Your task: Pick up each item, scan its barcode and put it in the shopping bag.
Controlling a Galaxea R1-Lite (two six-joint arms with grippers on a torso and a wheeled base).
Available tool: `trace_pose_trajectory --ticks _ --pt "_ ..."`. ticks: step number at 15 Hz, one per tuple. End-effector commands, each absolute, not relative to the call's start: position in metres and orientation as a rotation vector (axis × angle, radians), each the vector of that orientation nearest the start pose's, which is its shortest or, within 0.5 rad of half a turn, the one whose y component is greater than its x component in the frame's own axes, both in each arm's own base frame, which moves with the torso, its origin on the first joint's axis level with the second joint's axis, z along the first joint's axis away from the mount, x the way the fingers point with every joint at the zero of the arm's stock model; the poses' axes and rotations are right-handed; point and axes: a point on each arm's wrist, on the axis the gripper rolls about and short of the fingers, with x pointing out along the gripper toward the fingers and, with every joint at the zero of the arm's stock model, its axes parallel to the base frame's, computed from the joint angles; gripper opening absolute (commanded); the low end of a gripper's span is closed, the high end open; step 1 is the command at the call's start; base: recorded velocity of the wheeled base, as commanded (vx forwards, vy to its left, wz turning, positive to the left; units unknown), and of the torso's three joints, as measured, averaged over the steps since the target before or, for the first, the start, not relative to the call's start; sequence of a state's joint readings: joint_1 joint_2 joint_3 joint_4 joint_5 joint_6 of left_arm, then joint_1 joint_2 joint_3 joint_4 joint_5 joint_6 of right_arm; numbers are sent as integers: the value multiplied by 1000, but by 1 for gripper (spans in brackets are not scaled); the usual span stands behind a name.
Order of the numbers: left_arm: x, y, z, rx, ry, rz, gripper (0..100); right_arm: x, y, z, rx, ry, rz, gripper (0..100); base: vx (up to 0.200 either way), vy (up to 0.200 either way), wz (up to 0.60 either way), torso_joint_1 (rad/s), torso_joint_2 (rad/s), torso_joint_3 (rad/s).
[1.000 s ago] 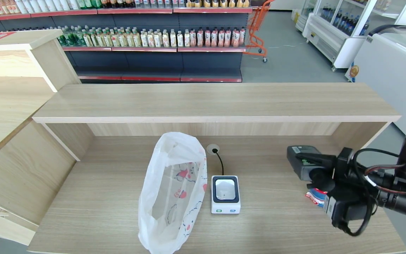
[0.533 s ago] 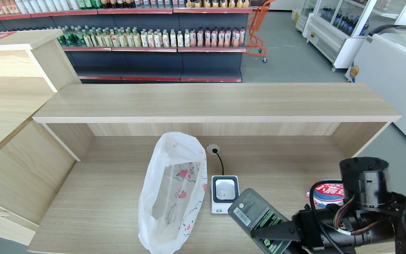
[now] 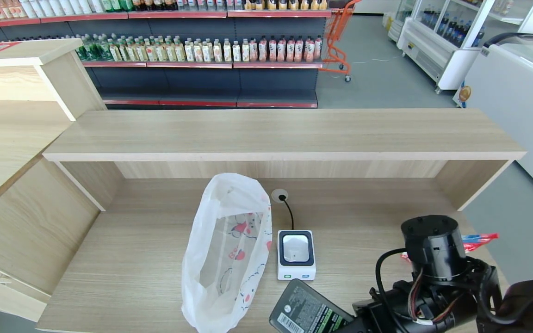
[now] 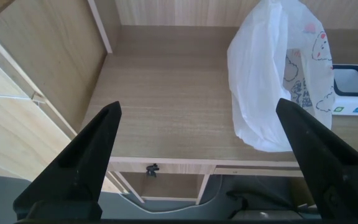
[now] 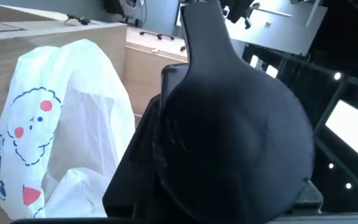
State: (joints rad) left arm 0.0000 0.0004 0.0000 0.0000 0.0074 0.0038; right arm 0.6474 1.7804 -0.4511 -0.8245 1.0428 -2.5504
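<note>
— What is nearest?
— One dark pack [image 3: 310,311], held up in the air, its barcode label [image 3: 290,323] facing up, above the near edge of the surface [image 3: 132,277], in front of the scanner. The right claw [image 3: 350,322] is clamped on the pack's right end.
— And the other claw?
— The left claw [image 4: 197,162] gapes wide with nothing in it, out past the surface's near edge, to the left of the bag.
— Farther in?
— One white shopping bag [image 3: 225,249], open-mouthed, and just beside it on its right one scanner [image 3: 296,254]. One black cable [image 3: 288,210] runs back from the scanner to a hole. One red packet [image 3: 479,239] lies at the right edge, behind the right arm.
— Beyond that?
— A raised ledge [image 3: 285,134], then shelves of bottles [image 3: 201,51] and one orange cart [image 3: 338,32]
</note>
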Motion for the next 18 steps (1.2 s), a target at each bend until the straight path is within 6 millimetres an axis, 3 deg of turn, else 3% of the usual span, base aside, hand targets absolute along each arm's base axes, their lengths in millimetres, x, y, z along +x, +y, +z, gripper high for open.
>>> trace_pose_trajectory --ticks 1,15,18 --pt "-23 0 75 3 0 8 100 196 174 92 2217 2300 -1696 0 0 0 0 0 0 0" --pt "-23 0 75 3 0 8 100 202 187 84 2161 2302 -1792 0 0 0 0 0 0 0" --pt "-23 0 75 3 0 8 100 199 184 103 2194 2303 -1942 0 0 0 0 0 0 0"
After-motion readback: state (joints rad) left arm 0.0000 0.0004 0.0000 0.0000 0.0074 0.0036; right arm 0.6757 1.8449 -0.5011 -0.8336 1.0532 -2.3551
